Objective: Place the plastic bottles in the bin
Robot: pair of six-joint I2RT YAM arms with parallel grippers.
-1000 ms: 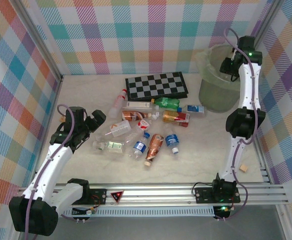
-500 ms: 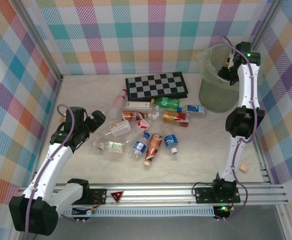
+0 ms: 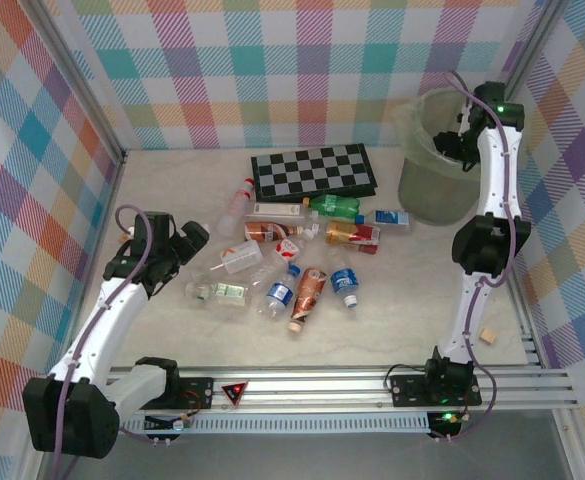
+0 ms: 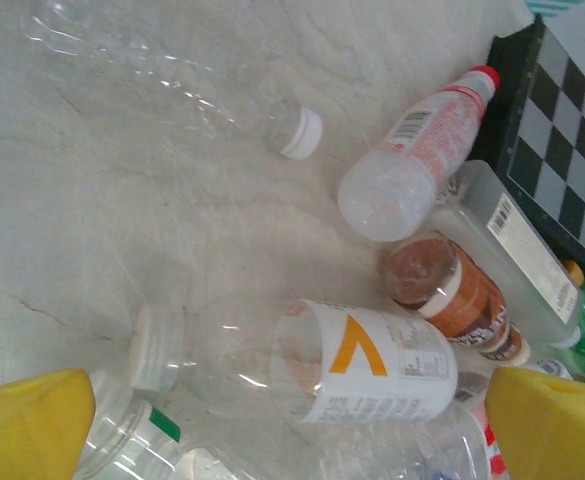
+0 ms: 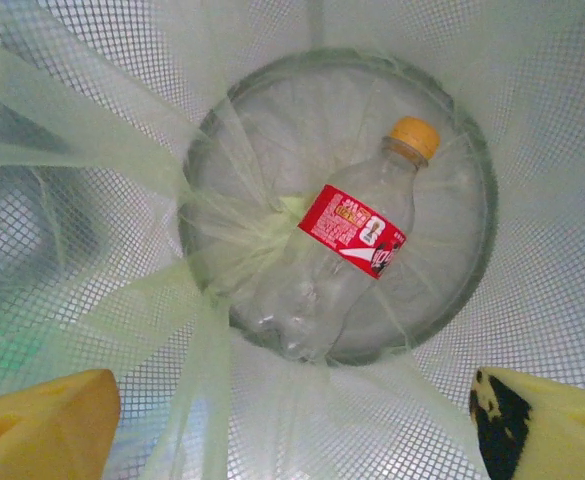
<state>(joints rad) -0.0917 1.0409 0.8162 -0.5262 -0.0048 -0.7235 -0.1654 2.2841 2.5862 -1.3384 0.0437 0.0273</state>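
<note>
Several plastic bottles (image 3: pixel 302 255) lie in a loose heap mid-table. My left gripper (image 3: pixel 190 243) hangs open at the heap's left edge. In the left wrist view its yellow fingers (image 4: pixel 27 425) straddle, from above, a clear bottle with a white, orange-marked label (image 4: pixel 372 365). My right gripper (image 3: pixel 460 138) is open over the bin (image 3: pixel 427 185) at the back right. Looking down from the right wrist, the open gripper (image 5: pixel 297 425) holds nothing, and a clear bottle with a red label and orange cap (image 5: pixel 357 235) lies on the bottom of the lined bin (image 5: pixel 532 120).
A black-and-grey checkerboard (image 3: pixel 312 170) lies behind the heap, also seen as the checkerboard (image 4: pixel 562 130) at the upper right of the left wrist view. A small wooden block (image 3: pixel 489 336) sits near the right wall. Checked walls enclose the table on three sides.
My right gripper has gone from about half open to almost fully open above the bin. The left arm has shifted slightly, its gripper still open by the heap.
</note>
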